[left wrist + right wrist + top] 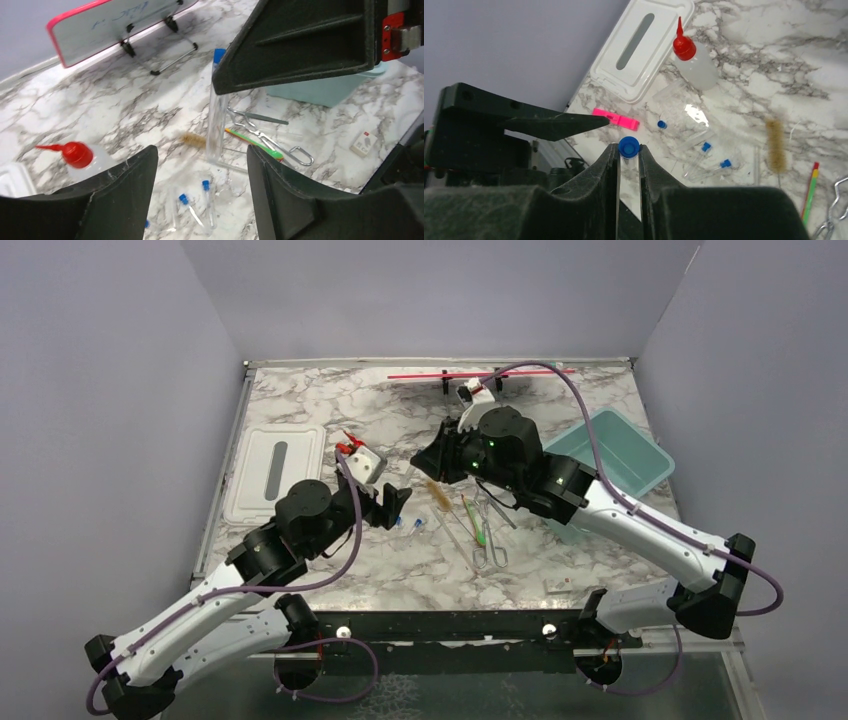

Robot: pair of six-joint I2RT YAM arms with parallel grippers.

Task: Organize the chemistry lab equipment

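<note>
Between the right jaws — a blue-capped tube (629,147).

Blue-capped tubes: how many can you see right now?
4. One tube is upright in the right hand; three tubes lie on the table near the brush. Others may hide under the arms.

We see a marble table (400,410) with a white lid (300,480) flat at its left side and a teal bin (625,455) at the right edge. A pink-edged whiteboard (115,20) stands on a wire stand at the far edge. A pink strip (616,120) lies near the lid, and a small white tag (363,142) lies near the bin.
</note>
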